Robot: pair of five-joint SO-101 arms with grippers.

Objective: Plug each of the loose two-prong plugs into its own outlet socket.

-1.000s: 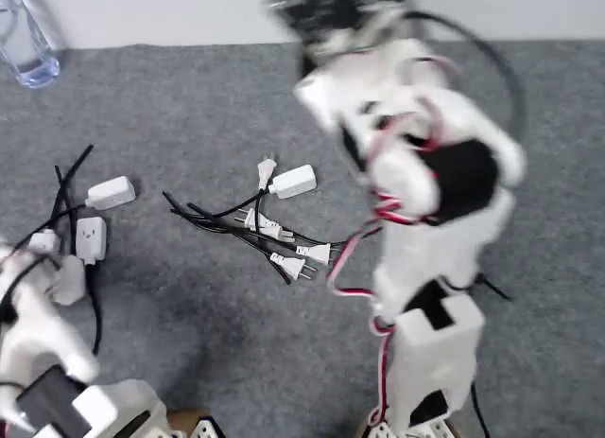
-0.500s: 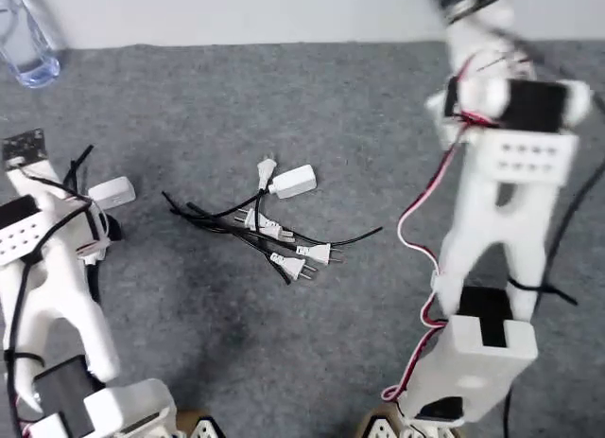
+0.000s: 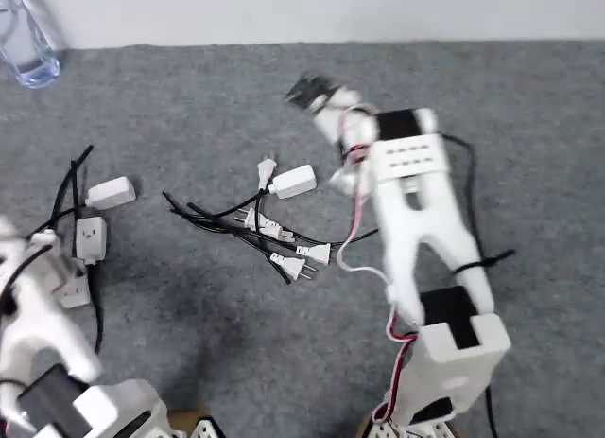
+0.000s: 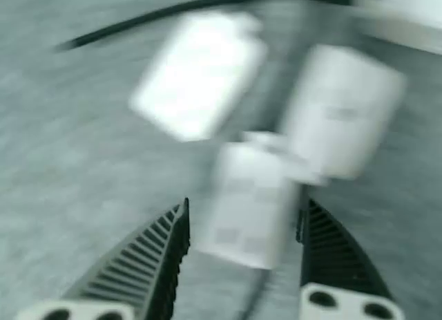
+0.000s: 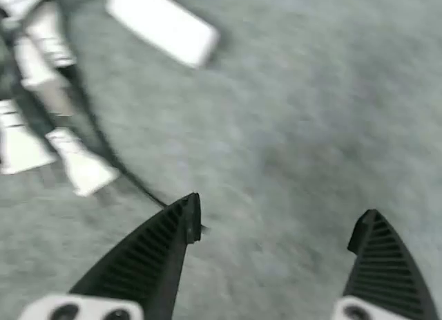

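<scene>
Our left claw (image 4: 245, 208) stands apart, straddling a white socket block (image 4: 250, 189) at the left of the bench (image 3: 189, 97). Our right claw (image 5: 282, 209), likewise apart and empty, has come down from high above to beside the central socket (image 3: 293, 181). The loose plugs (image 3: 288, 249) lie near it, unplugged; in our judgement no insertion has begun.

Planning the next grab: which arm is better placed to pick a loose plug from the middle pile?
Right: the right pincer, open, hangs beside the plug pile; the left pincer is over the outlet sockets.
</scene>
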